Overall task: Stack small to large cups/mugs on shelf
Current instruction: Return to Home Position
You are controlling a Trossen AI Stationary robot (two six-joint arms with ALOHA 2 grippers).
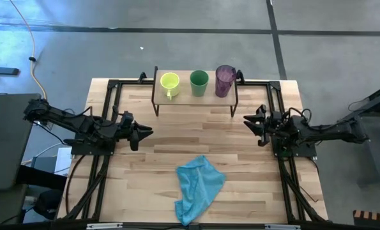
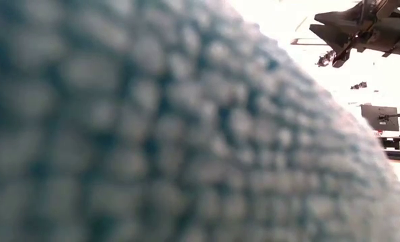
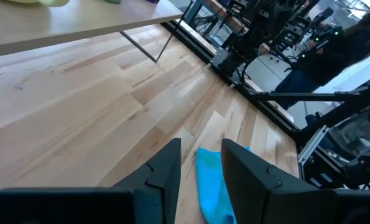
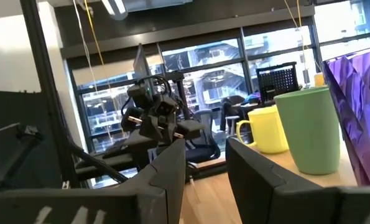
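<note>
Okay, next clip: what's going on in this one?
Nothing is being handled right now. The yellow-green mug, green cup and purple cup stand side by side in a row on the shelf. The left gripper and right gripper hang open and empty at opposite sides of the table. A light blue cloth lies crumpled near its front edge.

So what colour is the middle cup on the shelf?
The middle cup is green, clearest in the high view.

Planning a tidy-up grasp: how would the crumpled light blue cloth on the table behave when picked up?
The crumpled light blue cloth lies in soft folds, so it would probably droop limply. Its nubby weave in the low view suggests little slipping.
</note>
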